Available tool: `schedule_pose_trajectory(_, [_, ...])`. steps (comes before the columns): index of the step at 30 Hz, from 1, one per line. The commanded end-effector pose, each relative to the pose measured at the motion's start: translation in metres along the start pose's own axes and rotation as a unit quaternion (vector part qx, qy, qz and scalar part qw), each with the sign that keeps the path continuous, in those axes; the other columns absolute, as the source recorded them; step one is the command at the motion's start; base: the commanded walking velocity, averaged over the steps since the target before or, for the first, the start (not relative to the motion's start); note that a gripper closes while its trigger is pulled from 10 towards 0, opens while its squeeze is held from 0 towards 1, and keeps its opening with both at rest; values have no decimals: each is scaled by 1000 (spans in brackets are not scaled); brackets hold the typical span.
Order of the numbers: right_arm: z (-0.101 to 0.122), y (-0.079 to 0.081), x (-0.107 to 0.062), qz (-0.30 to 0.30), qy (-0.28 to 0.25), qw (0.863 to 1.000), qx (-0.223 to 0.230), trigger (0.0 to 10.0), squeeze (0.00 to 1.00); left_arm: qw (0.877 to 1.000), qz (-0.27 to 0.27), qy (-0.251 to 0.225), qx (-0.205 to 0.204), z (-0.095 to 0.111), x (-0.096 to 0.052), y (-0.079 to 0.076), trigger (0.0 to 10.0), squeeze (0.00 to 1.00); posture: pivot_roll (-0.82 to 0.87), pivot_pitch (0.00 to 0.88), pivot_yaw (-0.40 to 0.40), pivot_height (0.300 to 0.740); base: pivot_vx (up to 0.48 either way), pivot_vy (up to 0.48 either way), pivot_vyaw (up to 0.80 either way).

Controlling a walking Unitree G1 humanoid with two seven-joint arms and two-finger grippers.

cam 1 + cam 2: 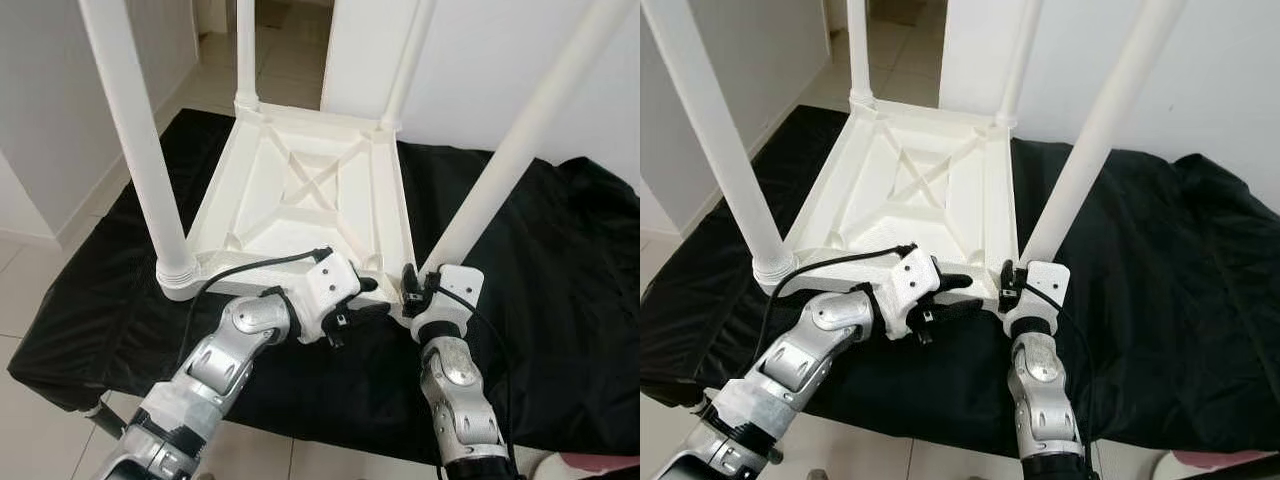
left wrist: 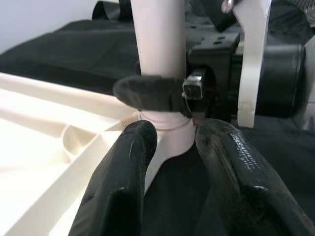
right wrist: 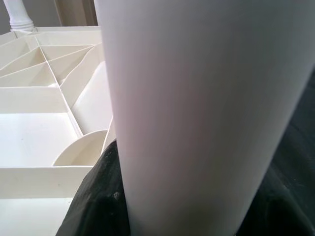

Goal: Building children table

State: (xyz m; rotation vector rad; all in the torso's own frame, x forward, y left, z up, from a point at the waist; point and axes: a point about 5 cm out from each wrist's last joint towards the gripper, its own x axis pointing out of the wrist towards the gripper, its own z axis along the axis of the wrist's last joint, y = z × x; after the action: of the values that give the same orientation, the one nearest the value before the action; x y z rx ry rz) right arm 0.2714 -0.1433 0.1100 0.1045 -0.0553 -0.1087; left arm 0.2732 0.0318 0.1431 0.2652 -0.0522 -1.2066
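I am gripping the near leg [image 1: 500,175] of the upturned table [image 1: 310,190] with my right gripper [image 1: 412,285]; left gripper [image 1: 368,300] sitting open beside it

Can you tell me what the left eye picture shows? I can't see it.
A white upside-down table lies on a black cloth, four legs up. The left gripper and right gripper meet at the near right leg.

There is one white plastic table top [image 1: 310,190], lying upside down. Four long white round legs [image 1: 135,150] stand up from its corners. There is one black cloth [image 1: 560,290] under it. Two silver robot arms [image 1: 225,350] reach in, and each has one gripper, so there are two grippers.
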Motion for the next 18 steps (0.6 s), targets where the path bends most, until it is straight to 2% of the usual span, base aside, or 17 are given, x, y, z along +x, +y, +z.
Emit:
schedule_pose_trajectory(1, [4,2,-3,9,-11,1000,12,10000,0,1000,-18,2,1,0,0,-4,10000,0,-120,0,-65,740,0,0,0])
schedule_pose_trajectory(2, [5,2,-3,10,-14,1000,12,10000,0,1000,-19,3,2,0,0,-4,10000,0,-120,0,-65,740,0,0,0])
schedule_pose_trajectory(3, [7,1,-5,16,-20,1000,11,10000,1000,1000,-19,4,2,0,-1,-4,10000,0,-120,0,-64,740,0,0,0])
schedule_pose_trajectory(9, [19,-12,-9,64,-55,996,3,10000,1000,1000,-14,3,9,2,-3,0,10000,0,-116,0,-78,740,0,0,0])
schedule_pose_trajectory(10, [19,-12,-9,64,-55,996,3,10000,1000,1000,-14,3,9,2,-3,0,10000,0,-116,0,-78,740,0,0,0])
schedule_pose_trajectory(11, [20,-19,-8,76,-55,996,-1,10000,1000,1000,2,1,28,4,-3,4,10000,0,-108,0,-83,740,0,0,0])
schedule_pose_trajectory(14, [20,-25,-6,84,-52,995,-11,10000,1000,999,20,-9,31,7,-2,7,10000,0,-103,0,-89,740,0,0,0])
schedule_pose_trajectory(17, [17,-34,-4,117,-48,992,-17,10000,1000,999,36,-11,23,8,-3,9,10000,0,-94,0,-95,740,0,0,0])
schedule_pose_trajectory(18, [15,-39,-2,128,-46,990,-23,10000,808,999,41,-8,24,8,-3,9,10000,0,-90,0,-96,740,0,0,0])
